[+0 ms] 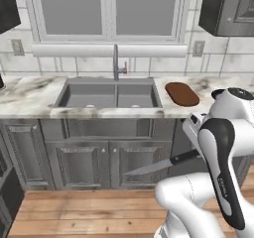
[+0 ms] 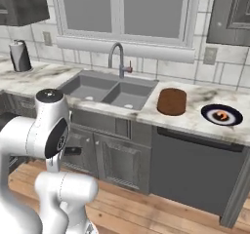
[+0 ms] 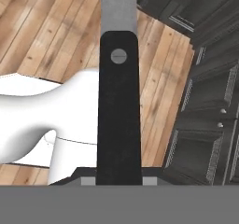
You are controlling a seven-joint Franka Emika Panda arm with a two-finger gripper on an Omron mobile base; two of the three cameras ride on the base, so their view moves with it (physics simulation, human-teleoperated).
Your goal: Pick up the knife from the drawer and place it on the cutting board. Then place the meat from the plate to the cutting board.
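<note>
While clamped on the black handle of the knife (image 1: pixel 161 164), hand (image 3: pixel 119 178) seen low at right of the left base frame, blade slanting down-left before the cabinet doors (image 1: pixel 99 162). Cutting board (image 2: pixel 172 101) lying on the bench (image 2: pixel 195 118) right of the sink (image 2: pixel 110 91); meat (image 2: pixel 222 115) resting on the plate (image 2: pixel 222 115), far right.
</note>
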